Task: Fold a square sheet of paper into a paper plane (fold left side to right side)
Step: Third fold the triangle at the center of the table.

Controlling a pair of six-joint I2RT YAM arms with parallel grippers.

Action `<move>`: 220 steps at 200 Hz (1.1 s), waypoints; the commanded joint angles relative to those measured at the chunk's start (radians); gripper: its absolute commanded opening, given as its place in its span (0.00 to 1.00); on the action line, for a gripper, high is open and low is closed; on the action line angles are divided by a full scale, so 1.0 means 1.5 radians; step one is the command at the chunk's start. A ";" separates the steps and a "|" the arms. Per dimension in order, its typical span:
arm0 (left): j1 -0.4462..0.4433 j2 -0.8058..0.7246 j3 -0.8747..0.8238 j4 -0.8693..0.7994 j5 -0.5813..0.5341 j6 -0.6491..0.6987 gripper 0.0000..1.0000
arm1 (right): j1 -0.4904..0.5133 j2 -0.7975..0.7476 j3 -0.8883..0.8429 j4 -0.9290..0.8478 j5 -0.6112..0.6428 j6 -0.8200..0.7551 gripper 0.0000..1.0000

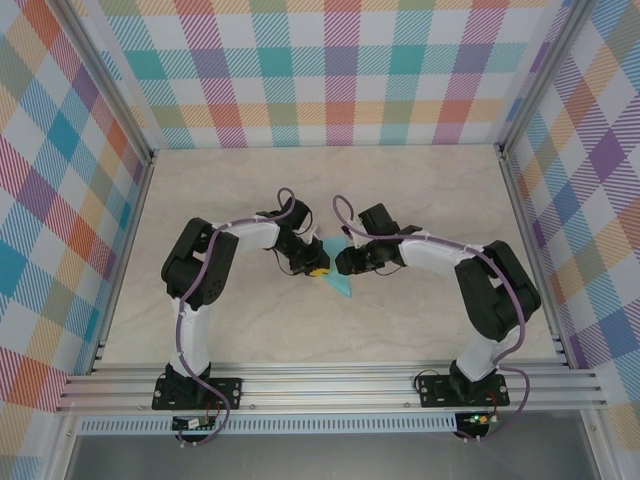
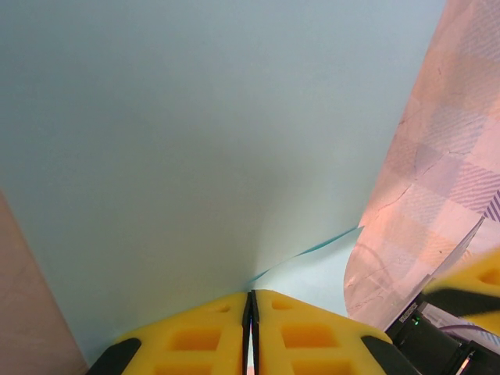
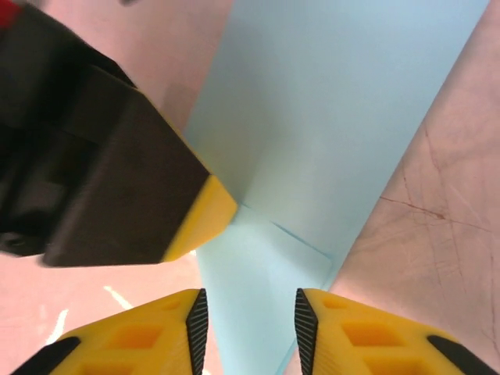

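1. Where the two arms meet at the middle of the pale marbled tabletop [image 1: 420, 200], we see from above only part of the thin turquoise-blue sheet of paper [image 1: 340, 283]. The left gripper [image 1: 317, 268] and the right gripper [image 1: 347, 262] cover its upper portion. A pointed sliver sticks out toward the near edge.
2. At that size we cannot read from the top view how either pair of jaws stands.
3. In the left wrist view the sheet [image 2: 195, 141] runs off the top and left borders, so we cannot trace its outline. A darker crease edge [image 2: 312, 251] slants up to the right across its lower part.
4. There the left gripper [image 2: 251, 305] has its yellow fingers pressed flat together. The sheet's lower edge is pinched in the seam between them. The finger bases are cut off by the bottom border.
5. At the lower right of that view, a blurred yellow finger [image 2: 469, 285] of the right gripper pokes in above a black housing. We make out little more of it.
6. In the right wrist view the right gripper [image 3: 250, 312] has its jaws standing apart. The sheet [image 3: 328, 117] passes between the two yellow fingers [image 3: 344, 328]. As far as we can tell, a narrow gap is left on each side.
7. The left gripper [image 3: 209, 209] looms there as a large, out-of-focus black block, cropped at the left border. Its yellow tip meets the sheet's left edge beside a faint stepped crease [image 3: 285, 234].
8. The sheet leaves that view at the top, so its far end is hidden from us.
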 commanded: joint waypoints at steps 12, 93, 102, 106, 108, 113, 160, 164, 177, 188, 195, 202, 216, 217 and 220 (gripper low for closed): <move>-0.006 0.054 -0.029 -0.013 -0.068 0.011 0.11 | 0.003 -0.015 -0.007 -0.057 -0.127 -0.021 0.36; -0.006 0.054 -0.025 -0.014 -0.071 0.013 0.11 | 0.022 0.066 -0.005 -0.050 -0.174 -0.010 0.30; -0.006 0.054 -0.025 -0.015 -0.072 0.012 0.11 | 0.022 0.075 -0.002 -0.054 -0.171 -0.008 0.29; -0.006 0.053 -0.025 -0.015 -0.072 0.012 0.11 | 0.022 0.078 -0.002 -0.055 -0.170 -0.008 0.29; -0.006 0.054 -0.025 -0.015 -0.072 0.012 0.11 | 0.023 0.079 -0.002 -0.057 -0.170 -0.008 0.29; -0.006 0.054 -0.024 -0.015 -0.072 0.012 0.10 | 0.022 0.081 -0.003 -0.056 -0.170 -0.010 0.29; -0.006 0.055 -0.022 -0.021 -0.077 0.016 0.10 | 0.022 0.094 -0.015 -0.071 -0.150 -0.016 0.28; -0.006 0.055 -0.021 -0.022 -0.078 0.018 0.10 | 0.022 0.094 -0.017 -0.071 -0.150 -0.017 0.27; -0.006 0.055 -0.021 -0.024 -0.080 0.018 0.10 | 0.021 0.095 -0.024 -0.071 -0.155 -0.017 0.26; -0.006 0.055 -0.019 -0.026 -0.081 0.019 0.10 | 0.021 0.095 -0.029 -0.072 -0.158 -0.017 0.25; -0.006 0.056 -0.018 -0.026 -0.081 0.019 0.10 | 0.022 0.096 -0.036 -0.074 -0.161 -0.018 0.24; -0.006 0.056 -0.017 -0.027 -0.082 0.019 0.10 | 0.022 0.094 -0.042 -0.074 -0.163 -0.017 0.23; -0.006 0.056 -0.016 -0.028 -0.083 0.020 0.10 | 0.022 0.090 -0.058 -0.076 -0.165 -0.016 0.21; -0.006 0.055 -0.016 -0.028 -0.083 0.020 0.10 | 0.021 0.089 -0.058 -0.076 -0.164 -0.016 0.21; -0.006 0.056 -0.016 -0.030 -0.083 0.021 0.10 | 0.021 0.088 -0.062 -0.076 -0.163 -0.016 0.21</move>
